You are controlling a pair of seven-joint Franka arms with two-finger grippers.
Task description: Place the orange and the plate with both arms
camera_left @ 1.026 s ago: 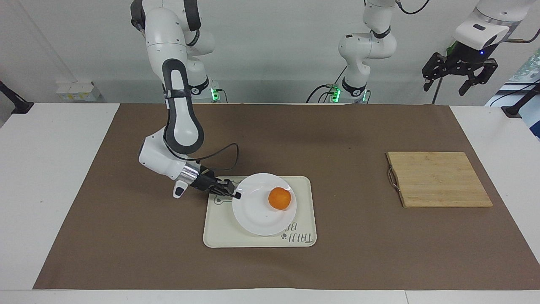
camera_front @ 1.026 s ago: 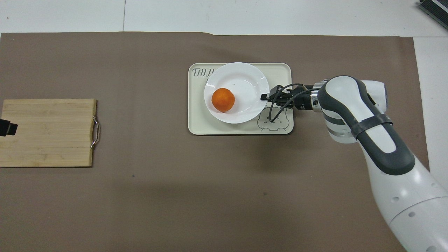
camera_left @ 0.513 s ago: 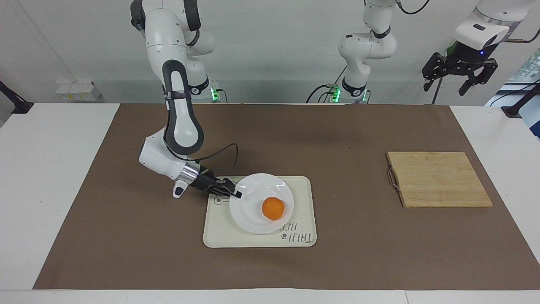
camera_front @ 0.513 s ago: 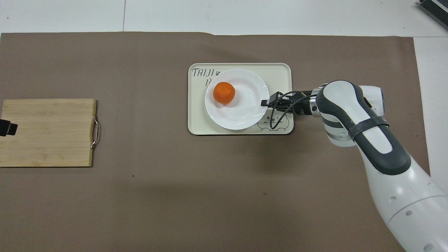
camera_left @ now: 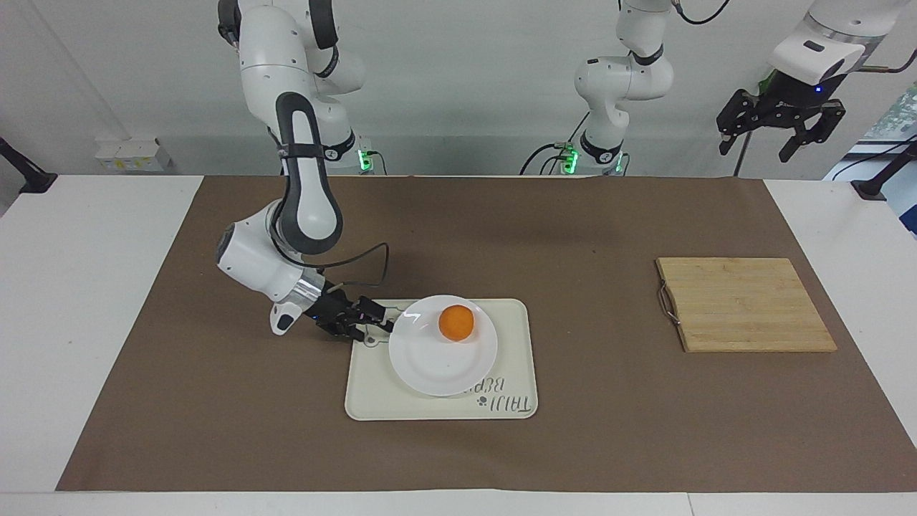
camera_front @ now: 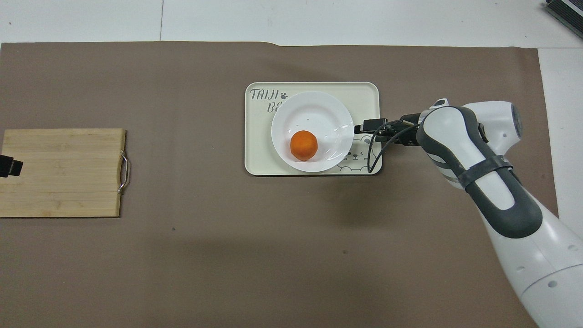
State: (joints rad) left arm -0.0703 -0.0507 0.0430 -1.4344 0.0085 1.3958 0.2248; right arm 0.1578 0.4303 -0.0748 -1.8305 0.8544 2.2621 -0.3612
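Note:
The white plate [camera_left: 430, 362] lies flat on the cream bear tray [camera_left: 369, 394], with the orange [camera_left: 455, 323] on the part of the plate nearer to the robots. In the overhead view the orange [camera_front: 304, 145] sits on the plate [camera_front: 314, 114] near its middle. My right gripper [camera_left: 383, 322] is low over the tray's end toward the right arm, just beside the plate's rim, open and holding nothing. It also shows in the overhead view [camera_front: 362, 126]. My left gripper [camera_left: 781, 125] waits high in the air, open and empty.
A bamboo cutting board [camera_left: 745, 304] with a metal handle lies on the brown mat toward the left arm's end. The left gripper's tip [camera_front: 9, 166] shows over the board's outer edge [camera_front: 63, 171]. The tray [camera_front: 255, 136] lies mid-table.
The plate has settled flat on the tray and the orange has rolled on it toward the robots. My right gripper has let go of the rim and drawn back. The left arm has not moved.

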